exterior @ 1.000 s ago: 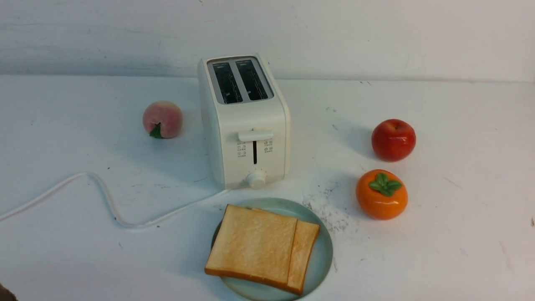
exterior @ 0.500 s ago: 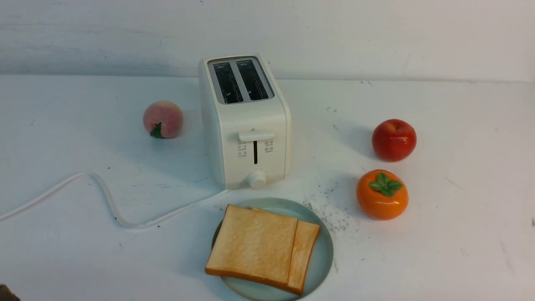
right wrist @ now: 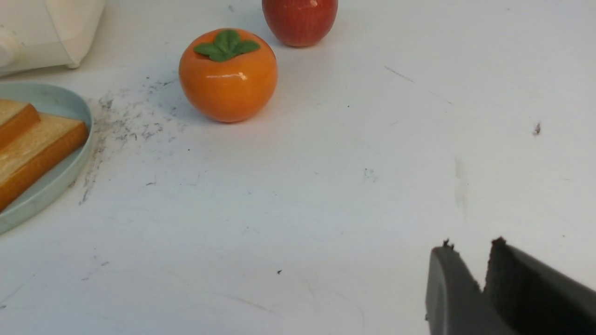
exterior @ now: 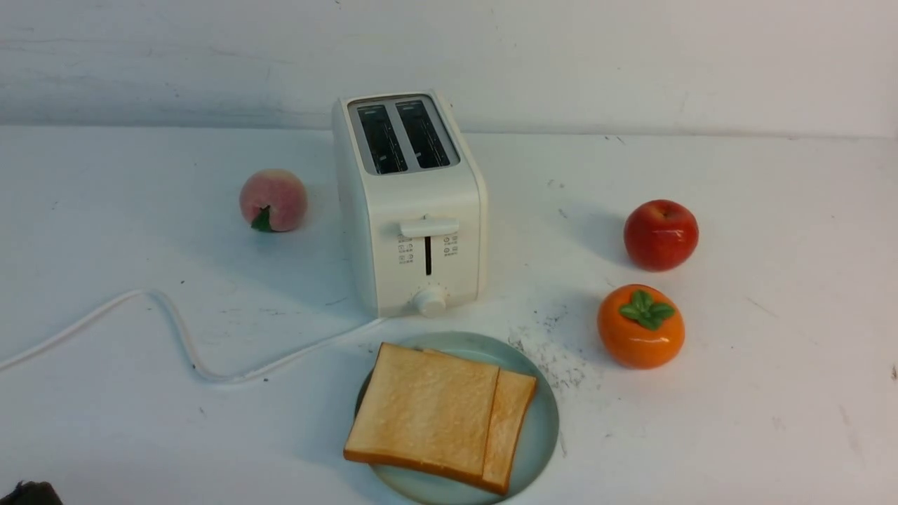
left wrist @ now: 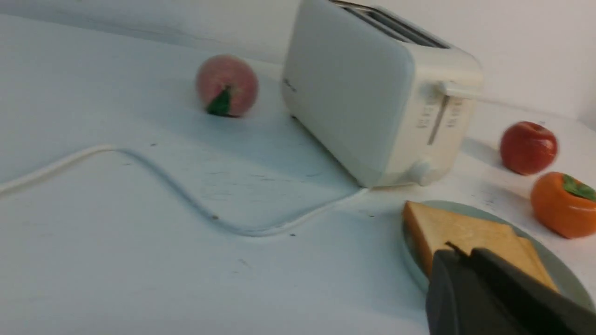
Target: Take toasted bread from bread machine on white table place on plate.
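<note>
The white bread machine (exterior: pixel 410 203) stands mid-table on the white table (exterior: pixel 772 421), both slots empty and the lever up. Two slices of toasted bread (exterior: pixel 428 410) lie overlapped on the pale blue-green plate (exterior: pixel 544 428) in front of it. My left gripper (left wrist: pixel 463 253) is shut and empty, well above the table near the plate's left side; the toast (left wrist: pixel 456 230) shows just beyond its tips. Only a dark bit of that arm (exterior: pixel 31 493) shows in the front view's corner. My right gripper (right wrist: pixel 470 246) is partly open and empty over bare table, right of the plate (right wrist: pixel 60 177), and is outside the front view.
A peach (exterior: pixel 273 200) lies left of the toaster. A red apple (exterior: pixel 660 234) and an orange persimmon (exterior: pixel 640 326) sit to its right. The white cord (exterior: pixel 175 330) snakes across the left half. A wall backs the table.
The dark bit of the left arm in the front view's bottom left corner shows slightly more. Toast, plate, toaster and fruit have not moved.
</note>
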You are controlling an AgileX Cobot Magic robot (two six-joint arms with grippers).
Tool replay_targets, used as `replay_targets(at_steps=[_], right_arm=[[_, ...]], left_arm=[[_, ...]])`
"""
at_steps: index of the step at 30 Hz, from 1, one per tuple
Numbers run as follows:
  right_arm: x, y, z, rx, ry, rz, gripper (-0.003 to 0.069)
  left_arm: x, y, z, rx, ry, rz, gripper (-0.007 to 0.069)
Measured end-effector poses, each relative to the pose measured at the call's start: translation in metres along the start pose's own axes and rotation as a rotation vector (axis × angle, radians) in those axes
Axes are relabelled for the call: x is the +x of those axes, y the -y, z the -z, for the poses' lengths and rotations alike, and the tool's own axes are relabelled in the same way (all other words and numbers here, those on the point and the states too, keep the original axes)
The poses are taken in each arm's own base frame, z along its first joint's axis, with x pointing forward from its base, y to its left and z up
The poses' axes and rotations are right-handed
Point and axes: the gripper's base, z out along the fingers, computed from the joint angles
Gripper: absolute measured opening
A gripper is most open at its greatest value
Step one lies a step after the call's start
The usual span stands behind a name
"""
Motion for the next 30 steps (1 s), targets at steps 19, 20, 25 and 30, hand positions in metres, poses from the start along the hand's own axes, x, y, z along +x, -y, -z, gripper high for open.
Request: replay_targets(at_steps=[19, 20, 25, 30], right_arm=[[0.000, 0.000, 0.000, 0.000, 0.000, 0.000, 0.0153], [0.000, 0.000, 0.000, 0.000, 0.000, 0.000, 0.0153], [0.000, 0.000, 0.000, 0.000, 0.000, 0.000, 0.0160], [0.000, 0.000, 0.000, 0.000, 0.000, 0.000, 0.0170]], left_arm=[[0.026, -0.018, -0.001, -0.217, -0.128, 0.060, 0.0039], [0.026, -0.018, -0.001, -0.217, -0.128, 0.060, 0.0039], [0.026, -0.018, -0.001, -0.217, -0.129, 0.060, 0.0039], [0.026, -0.018, -0.001, -0.217, -0.129, 0.060, 0.0048]])
